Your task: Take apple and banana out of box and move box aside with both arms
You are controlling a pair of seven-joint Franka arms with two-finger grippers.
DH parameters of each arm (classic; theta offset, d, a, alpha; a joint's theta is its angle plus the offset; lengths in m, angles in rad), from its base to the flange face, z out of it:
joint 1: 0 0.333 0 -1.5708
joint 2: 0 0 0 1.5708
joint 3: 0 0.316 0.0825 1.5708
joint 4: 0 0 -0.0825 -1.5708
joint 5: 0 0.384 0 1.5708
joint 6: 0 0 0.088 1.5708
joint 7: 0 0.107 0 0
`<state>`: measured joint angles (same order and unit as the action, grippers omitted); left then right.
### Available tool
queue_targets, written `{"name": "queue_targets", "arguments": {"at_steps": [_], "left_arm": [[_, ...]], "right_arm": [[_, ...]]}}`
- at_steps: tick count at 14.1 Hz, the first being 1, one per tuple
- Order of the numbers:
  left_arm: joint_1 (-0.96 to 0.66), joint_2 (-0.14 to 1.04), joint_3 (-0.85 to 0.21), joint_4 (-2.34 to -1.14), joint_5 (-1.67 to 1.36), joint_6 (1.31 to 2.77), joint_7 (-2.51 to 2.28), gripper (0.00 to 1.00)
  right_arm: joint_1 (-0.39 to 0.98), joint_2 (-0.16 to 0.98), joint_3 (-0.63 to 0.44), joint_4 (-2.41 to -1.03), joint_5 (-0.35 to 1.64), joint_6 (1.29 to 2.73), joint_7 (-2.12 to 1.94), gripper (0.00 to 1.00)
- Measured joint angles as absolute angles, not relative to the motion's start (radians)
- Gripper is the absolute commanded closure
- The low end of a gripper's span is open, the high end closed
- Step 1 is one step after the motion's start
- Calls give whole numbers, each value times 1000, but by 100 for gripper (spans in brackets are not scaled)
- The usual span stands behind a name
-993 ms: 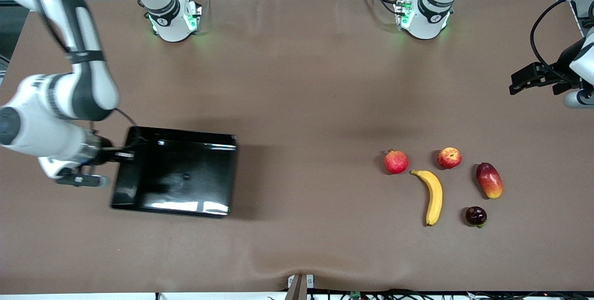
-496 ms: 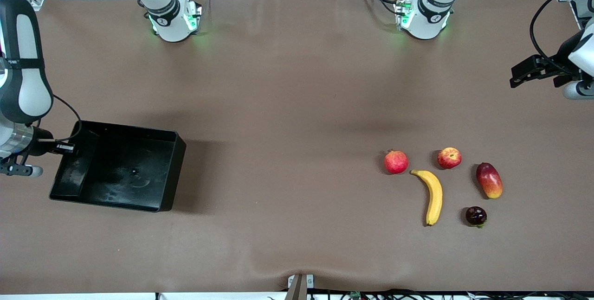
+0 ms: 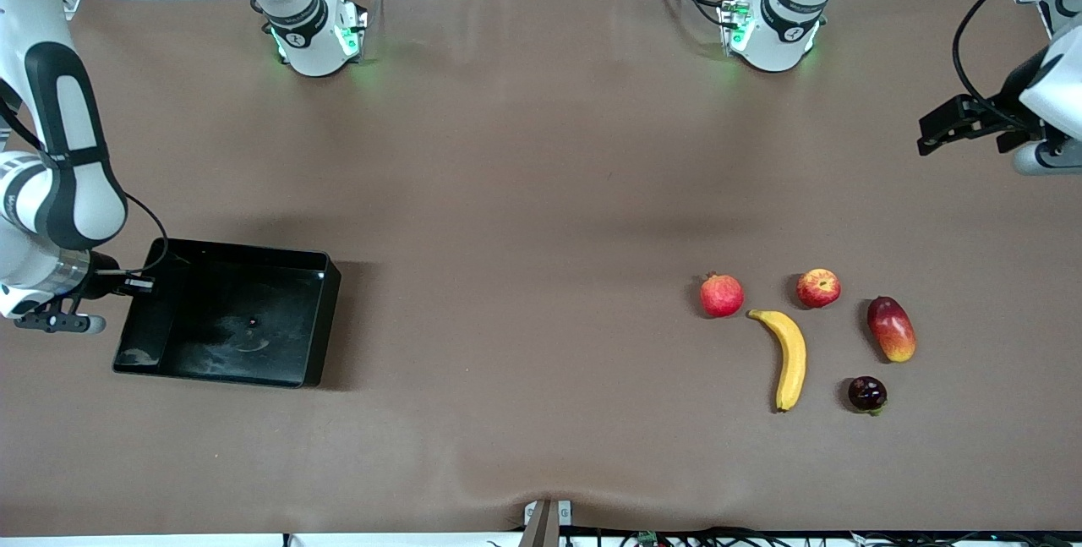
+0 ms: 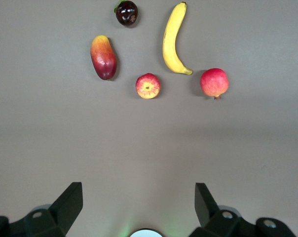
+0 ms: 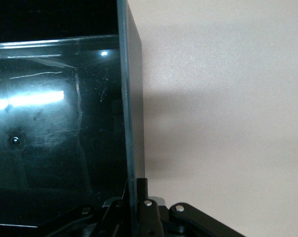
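The right arm reaches down at its own end of the tabletop (image 3: pixel 524 192), forearm angled low, and its right pincer (image 3: pixel 135 283) is pressed together on the end wall of the one black box (image 3: pixel 228 314); the right wrist view shows that thin wall (image 5: pixel 130 123) clamped between the pads, with the box's glossy floor on one side and bare cloth on the other. The box sits at the right arm's end of the tabletop, nearer the front camera than that arm's base, and has nothing in it. The left arm is held up over the left arm's end of the tabletop, and its left pincer (image 3: pixel 951 123) is spread wide, holding nothing, its two fingers (image 4: pixel 65 205) well apart in the left wrist view. Five fruits lie well apart from the box, toward the left arm's end: one banana (image 3: pixel 789 358), one apple (image 3: pixel 818 287), one pomegranate (image 3: pixel 721 294), one mango (image 3: pixel 891 328) and one small dark round fruit (image 3: pixel 867 393). The banana lies between the pomegranate and the mango, with the apple farther from the front camera than the banana's upper tip.
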<state>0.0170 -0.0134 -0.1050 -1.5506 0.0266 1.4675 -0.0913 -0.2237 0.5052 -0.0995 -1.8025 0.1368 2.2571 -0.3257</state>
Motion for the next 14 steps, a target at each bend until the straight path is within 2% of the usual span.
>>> {"name": "queue_targets", "arguments": {"at_steps": [3, 8, 12, 14], "left_arm": [[17, -29, -120, -1565, 27, 1467, -111, 0], [29, -51, -117, -1582, 27, 1467, -112, 0], [29, -79, -118, -1604, 27, 1467, -112, 0], [29, -88, -118, -1610, 27, 1467, -112, 0]], "right_arm": [[-230, 503, -100, -1798, 139, 2316, -455, 0], [-222, 441, -84, -1782, 138, 2279, -507, 0], [-134, 336, -75, -1774, 123, 2122, -385, 0], [-81, 265, -71, -1753, 50, 1993, -232, 0]]}}
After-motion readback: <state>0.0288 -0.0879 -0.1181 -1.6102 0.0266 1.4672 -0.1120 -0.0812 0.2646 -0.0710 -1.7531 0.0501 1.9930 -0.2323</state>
